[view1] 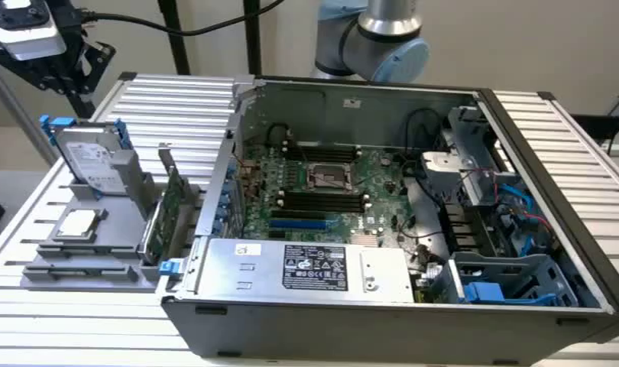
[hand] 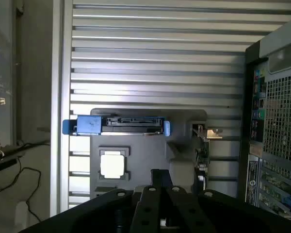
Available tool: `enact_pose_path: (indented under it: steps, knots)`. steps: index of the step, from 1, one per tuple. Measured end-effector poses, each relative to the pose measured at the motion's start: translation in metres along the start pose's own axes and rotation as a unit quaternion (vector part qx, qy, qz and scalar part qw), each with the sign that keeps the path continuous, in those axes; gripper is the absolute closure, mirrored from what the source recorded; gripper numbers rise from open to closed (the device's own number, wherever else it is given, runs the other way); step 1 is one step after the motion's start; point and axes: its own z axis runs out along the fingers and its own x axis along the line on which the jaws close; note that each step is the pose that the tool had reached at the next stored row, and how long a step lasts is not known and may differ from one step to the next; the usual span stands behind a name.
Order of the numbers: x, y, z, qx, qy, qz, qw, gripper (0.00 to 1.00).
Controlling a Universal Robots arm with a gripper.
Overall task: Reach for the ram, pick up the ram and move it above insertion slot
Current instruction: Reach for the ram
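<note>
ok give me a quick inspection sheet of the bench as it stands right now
surface: slatted metal table, carrying the open computer case and a gray holder
job's things: ram stands on edge in the holder, untouched; black memory slots on the motherboard look empty
clutter: hard drive in blue caddy, processor chip, taller bracketed card
fingers: shut, holding nothing, above the holder
cables: black cable overhead; blue and red wires inside the case
surroundings: arm base behind the case, pale wall
</note>
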Motion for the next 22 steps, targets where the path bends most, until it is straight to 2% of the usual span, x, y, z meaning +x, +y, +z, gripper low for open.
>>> enact_pose_path:
  steps: [14,22]
  knots:
    - [0.0,-0.0004,-0.0001,0.0,0.0001,0.0,1.0,0.89]
    - [0.006,-0.0347,0.0008,0.0,0.0,0.0,1.0,0.89]
